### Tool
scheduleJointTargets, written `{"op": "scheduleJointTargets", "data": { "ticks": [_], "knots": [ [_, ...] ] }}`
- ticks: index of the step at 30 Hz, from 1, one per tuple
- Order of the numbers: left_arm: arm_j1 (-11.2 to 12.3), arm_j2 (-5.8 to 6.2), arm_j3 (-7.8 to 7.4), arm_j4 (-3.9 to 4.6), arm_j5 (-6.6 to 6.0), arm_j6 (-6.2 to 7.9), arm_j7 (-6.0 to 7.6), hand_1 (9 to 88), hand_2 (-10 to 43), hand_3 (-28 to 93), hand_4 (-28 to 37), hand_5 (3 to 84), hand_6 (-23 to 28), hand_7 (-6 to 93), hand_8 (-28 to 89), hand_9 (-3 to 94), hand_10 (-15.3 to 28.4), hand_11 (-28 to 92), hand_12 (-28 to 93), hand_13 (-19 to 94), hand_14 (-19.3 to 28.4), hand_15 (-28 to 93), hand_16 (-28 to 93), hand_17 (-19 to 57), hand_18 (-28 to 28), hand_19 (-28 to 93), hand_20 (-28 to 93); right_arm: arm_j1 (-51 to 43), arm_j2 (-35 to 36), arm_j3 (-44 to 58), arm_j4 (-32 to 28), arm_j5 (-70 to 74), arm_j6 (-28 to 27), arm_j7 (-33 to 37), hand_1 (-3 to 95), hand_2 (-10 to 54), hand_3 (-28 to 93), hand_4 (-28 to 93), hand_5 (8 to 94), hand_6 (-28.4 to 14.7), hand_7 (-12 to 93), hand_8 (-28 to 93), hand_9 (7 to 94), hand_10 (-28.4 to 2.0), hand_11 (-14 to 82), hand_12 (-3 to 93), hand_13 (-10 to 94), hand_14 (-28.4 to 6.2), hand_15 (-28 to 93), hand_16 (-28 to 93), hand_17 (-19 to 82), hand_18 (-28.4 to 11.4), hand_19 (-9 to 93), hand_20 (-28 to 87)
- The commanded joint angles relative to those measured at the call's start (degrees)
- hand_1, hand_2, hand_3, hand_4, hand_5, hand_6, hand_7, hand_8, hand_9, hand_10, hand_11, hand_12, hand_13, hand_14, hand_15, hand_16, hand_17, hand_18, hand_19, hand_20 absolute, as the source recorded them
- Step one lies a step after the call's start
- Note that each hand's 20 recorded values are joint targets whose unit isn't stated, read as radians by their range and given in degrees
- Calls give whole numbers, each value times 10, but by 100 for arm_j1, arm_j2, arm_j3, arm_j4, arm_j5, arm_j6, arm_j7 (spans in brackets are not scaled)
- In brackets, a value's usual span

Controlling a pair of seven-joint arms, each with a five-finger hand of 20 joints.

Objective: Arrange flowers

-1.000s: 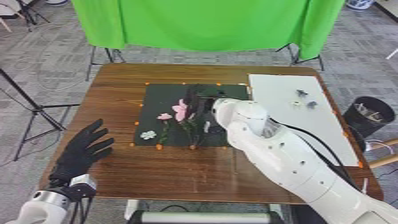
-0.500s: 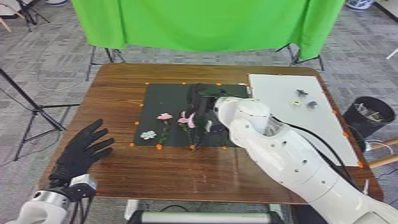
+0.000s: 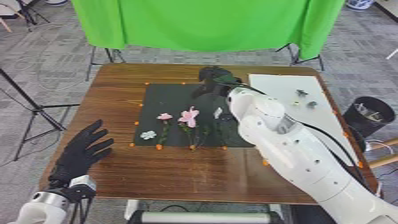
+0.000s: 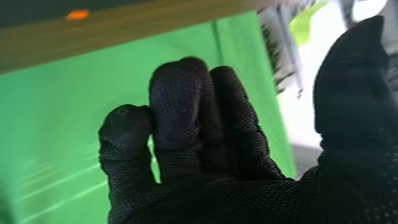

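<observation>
Distance has grown between our right robot hand [image 3: 214,79] and the large pink flower [image 3: 188,116]: it has drawn back to the far edge of the dark mat [image 3: 169,92], fingers straight and close together, thumb apart, pinching nothing. The large pink flower lies on the mat, just beside the small pink flower [image 3: 164,116] and left of the pale bud [image 3: 218,113]. We judge that stem placed for now; next we probably check the row's spacing before touching another
</observation>
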Motion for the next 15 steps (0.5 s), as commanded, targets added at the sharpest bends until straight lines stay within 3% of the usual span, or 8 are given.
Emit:
{"op": "scheduleJointTargets", "data": {
  "ticks": [1, 7, 13, 14, 15],
  "knots": [
    [118, -54, -18, -4, -21, 37, 2, 259, -21, 701, -243, 232, 22, 220, -114, 218, 116, 186, 169, 207, 164, 307, 7, -92, 224, 434, 96, -64, 998, 150, -73, -484, 283, 802, 215, -92, 862, -218, 316, -76, 301, -115, 349, -165, 257, 227, 447, -128, 746, 198, 243, -225, 860, 505],
    [185, -74, -38, -24, -41, 83, 44, 259, -20, 700, -244, 232, 22, 221, -114, 218, 116, 186, 168, 207, 164, 308, 7, -92, 224, 434, 96, -299, 1639, 128, 18, -802, 181, 1361, 217, -94, 868, -221, 230, -99, 240, -86, 247, -185, 177, 238, 345, -145, 737, 142, 190, -225, 808, 509],
    [240, -66, -56, -48, -51, 113, 75, 260, -19, 699, -244, 232, 22, 220, -114, 219, 116, 186, 168, 206, 164, 308, 7, -92, 224, 434, 96, -545, 2037, 280, 118, -818, 25, 1652, 216, -95, 868, -235, 186, -99, 184, -60, 240, -208, 87, 225, 340, -147, 735, 125, 187, -223, 802, 510],
    [265, 1, -35, -51, -97, 149, 134, 259, -20, 700, -243, 232, 21, 221, -114, 219, 116, 186, 168, 207, 164, 308, 7, -92, 224, 434, 96, -576, 2106, 285, 140, -802, 74, 1679, 216, -95, 868, -236, 185, -98, 182, -59, 242, -209, 85, 224, 340, -146, 735, 125, 187, -223, 802, 510],
    [265, -16, -45, -54, -65, 144, 107, 259, -20, 700, -243, 231, 21, 222, -114, 219, 115, 187, 169, 207, 164, 308, 7, -92, 223, 434, 96, -620, 2151, 316, 174, -820, 110, 1683, 217, -95, 868, -237, 183, -97, 179, -58, 247, -214, 81, 220, 348, -145, 733, 124, 189, -224, 802, 509]
  ]
}}
